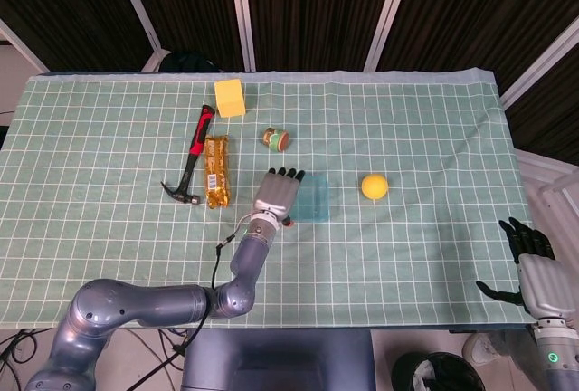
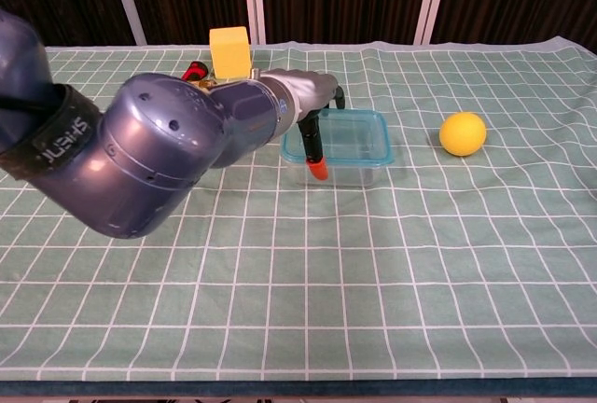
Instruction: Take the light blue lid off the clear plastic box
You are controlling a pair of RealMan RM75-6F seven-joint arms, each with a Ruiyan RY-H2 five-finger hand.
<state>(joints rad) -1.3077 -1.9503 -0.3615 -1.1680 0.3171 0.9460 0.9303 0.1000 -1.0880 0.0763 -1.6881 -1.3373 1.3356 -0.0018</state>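
Nearest us, off the table's near right corner, our right hand [image 1: 534, 269] hangs idle, fingers spread. Mid-table, our left hand [image 1: 279, 194] closes over the light blue lid [image 2: 347, 136] — fingers bent, thumb down its front edge — still on the clear plastic box [image 2: 345, 173]. To the right, a yellow ball [image 1: 374, 185].

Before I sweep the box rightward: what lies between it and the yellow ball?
Only bare checked cloth between the clear plastic box and yellow ball, in both views.
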